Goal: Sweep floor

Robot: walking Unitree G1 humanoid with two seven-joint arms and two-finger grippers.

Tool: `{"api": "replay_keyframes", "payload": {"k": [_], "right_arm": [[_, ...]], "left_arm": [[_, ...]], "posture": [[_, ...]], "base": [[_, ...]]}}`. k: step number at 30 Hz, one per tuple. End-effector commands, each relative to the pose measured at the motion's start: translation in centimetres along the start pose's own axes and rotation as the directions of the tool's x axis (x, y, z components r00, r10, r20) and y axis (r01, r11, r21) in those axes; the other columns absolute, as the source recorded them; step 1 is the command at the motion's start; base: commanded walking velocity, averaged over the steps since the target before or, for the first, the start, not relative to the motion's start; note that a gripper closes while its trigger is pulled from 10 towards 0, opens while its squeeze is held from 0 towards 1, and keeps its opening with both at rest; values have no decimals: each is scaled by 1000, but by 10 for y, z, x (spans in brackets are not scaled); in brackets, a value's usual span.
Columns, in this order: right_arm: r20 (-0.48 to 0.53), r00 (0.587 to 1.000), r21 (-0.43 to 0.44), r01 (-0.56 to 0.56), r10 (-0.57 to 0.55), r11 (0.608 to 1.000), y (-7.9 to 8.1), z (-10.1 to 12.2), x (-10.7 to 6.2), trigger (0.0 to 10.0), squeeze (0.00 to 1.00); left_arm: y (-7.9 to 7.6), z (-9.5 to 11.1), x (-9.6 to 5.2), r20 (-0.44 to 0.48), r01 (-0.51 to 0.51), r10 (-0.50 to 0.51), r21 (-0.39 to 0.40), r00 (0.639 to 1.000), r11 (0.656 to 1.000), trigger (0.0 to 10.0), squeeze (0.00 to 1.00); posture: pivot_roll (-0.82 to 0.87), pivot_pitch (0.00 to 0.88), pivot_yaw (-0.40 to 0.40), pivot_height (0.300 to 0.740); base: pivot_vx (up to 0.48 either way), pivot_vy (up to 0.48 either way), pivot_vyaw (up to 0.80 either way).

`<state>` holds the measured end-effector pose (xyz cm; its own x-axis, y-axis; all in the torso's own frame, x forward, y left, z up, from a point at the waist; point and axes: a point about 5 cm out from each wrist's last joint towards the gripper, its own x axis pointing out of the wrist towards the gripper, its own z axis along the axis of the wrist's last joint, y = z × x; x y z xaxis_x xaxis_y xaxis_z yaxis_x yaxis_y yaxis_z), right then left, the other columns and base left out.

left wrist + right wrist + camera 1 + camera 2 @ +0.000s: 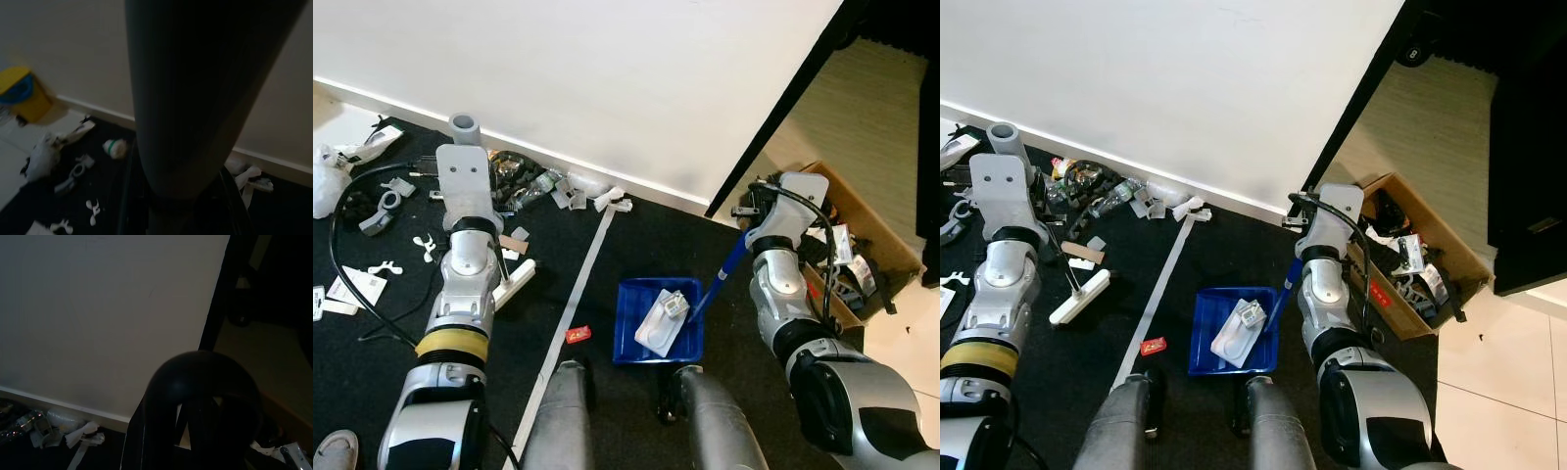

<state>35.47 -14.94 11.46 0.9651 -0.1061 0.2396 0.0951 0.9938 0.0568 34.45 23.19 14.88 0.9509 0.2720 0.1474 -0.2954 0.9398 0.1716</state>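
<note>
Sweeping is mid-course. The left claw (465, 132) grips the grey broom handle (465, 125), its white broom head (514, 283) resting on the black floor mat (626, 245). The right claw (759, 217) appears closed on the blue dustpan handle (722, 274); the blue dustpan (658, 321) sits on the mat between the arms, already holding white scraps (664, 321). Next, I judge, the red scrap (578, 334) and the litter along the wall (543, 184) need brushing toward the pan. A cardboard box (862, 250) stands at the doorway.
</note>
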Motion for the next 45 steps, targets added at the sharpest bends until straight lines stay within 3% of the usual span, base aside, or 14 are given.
{"api": "replay_keyframes", "payload": {"k": [1,4,11,16,22,28,31,34,35,37,41,42,43,45], "right_arm": [[19,999,14,26,-26,1000,-7,-1,-4,10000,0],[22,1000,12,19,-20,1000,-6,-1,-4,10000,0],[13,1000,14,4,-5,1000,-4,-3,-5,10000,0],[11,1000,14,-4,4,1000,-2,-4,-7,10000,0],[4,1000,20,-12,12,1000,-1,-7,-10,10000,0],[-2,1000,20,-14,14,1000,-1,-8,-11,10000,0],[-4,1000,20,-14,14,1000,-1,-8,-10,10000,0],[-7,1000,20,-16,16,1000,0,-7,-9,10000,0],[-6,1000,21,-17,17,1000,0,-7,-9,10000,0],[-6,1000,23,-18,18,1000,0,-6,-8,10000,0],[-1,1000,27,-21,21,999,0,-5,-7,10000,0],[-1,1000,27,-21,21,999,0,-5,-7,10000,0],[9,1000,34,-23,23,999,-1,-3,-5,10000,0],[13,1000,37,-24,23,999,-1,-3,-5,10000,0]], "left_arm": [[-5,-22,-10,-106,-17,17,0,994,1000,10000,0],[-24,-27,-13,-185,-146,129,-82,974,986,10000,0],[-86,-2,-9,-277,-196,122,-256,953,947,10000,0],[-105,16,-3,-296,-218,115,-343,948,914,10000,0],[-134,59,11,-367,-268,68,-530,928,805,10000,0],[-147,79,15,-408,-281,14,-603,913,746,10000,0],[-148,82,15,-401,-271,8,-604,916,749,10000,0],[-145,95,21,-243,-118,-19,-534,970,837,10000,0],[-142,100,24,-128,-12,-47,-425,991,905,10000,0],[-140,105,26,30,134,-130,-224,991,965,10000,0],[-126,101,29,142,240,-243,38,960,970,10000,0],[-126,101,29,142,240,-243,38,960,970,10000,0],[-101,95,36,162,202,-226,148,961,968,10000,0],[-92,93,38,161,189,-215,165,963,968,10000,0]], "posture": [[102,306,-100,740],[103,311,-104,740],[100,310,-102,740],[98,306,-96,740],[93,299,-89,740],[95,294,-90,740],[96,293,-91,740],[95,290,-91,740],[95,289,-90,740],[94,287,-90,740],[94,285,-90,740],[94,285,-90,740],[93,284,-90,740],[93,284,-90,740]], "base": [[0,0,0],[0,0,0],[0,0,0],[0,0,0],[0,0,0],[0,0,0],[0,0,0],[0,0,0],[0,0,0],[0,0,0],[0,0,0],[0,0,0],[0,0,0],[0,0,0]]}}
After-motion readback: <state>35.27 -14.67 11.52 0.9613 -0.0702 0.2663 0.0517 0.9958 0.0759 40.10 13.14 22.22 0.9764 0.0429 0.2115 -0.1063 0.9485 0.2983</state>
